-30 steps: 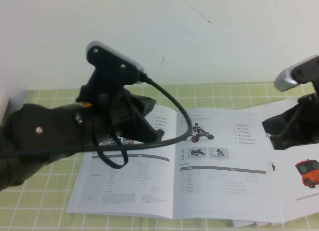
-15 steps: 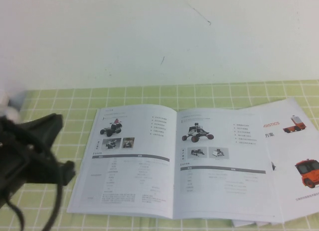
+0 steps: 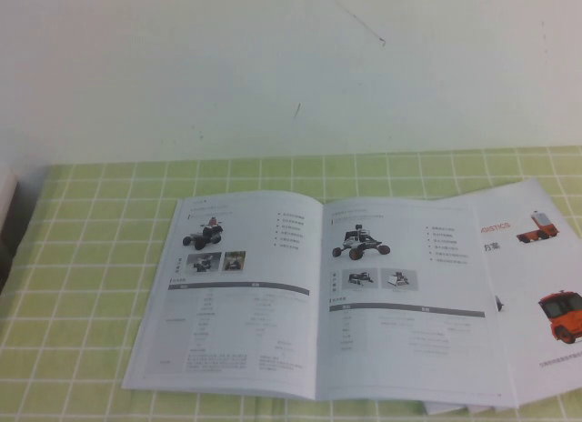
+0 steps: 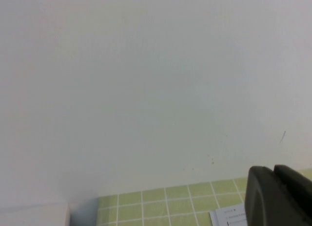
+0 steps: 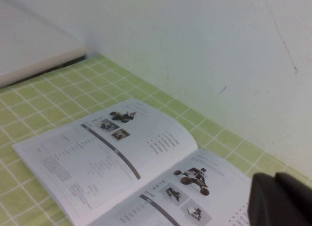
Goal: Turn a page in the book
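Note:
The book (image 3: 318, 295) lies open and flat on the green checked mat. Its left-hand page (image 3: 227, 295) shows a small vehicle photo above a grey-barred table. Its right-hand page (image 3: 409, 295) shows an open-wheeled buggy and a table. Neither arm shows in the high view. In the left wrist view the left gripper (image 4: 273, 170) is shut and empty, raised facing the wall, with a corner of the book (image 4: 226, 216) beside it. In the right wrist view the right gripper (image 5: 275, 177) is shut and empty above the book's right page; the book (image 5: 122, 162) lies spread below.
White sheets with orange trucks (image 3: 546, 286) lie under the book's right side. A white block (image 3: 7, 190) stands at the mat's left edge, also in the right wrist view (image 5: 29, 50). A white wall (image 3: 291, 67) rises behind the mat.
The left arm has pulled back to the left and out of the high view. The right arm has also left that view. The book lies open as before.

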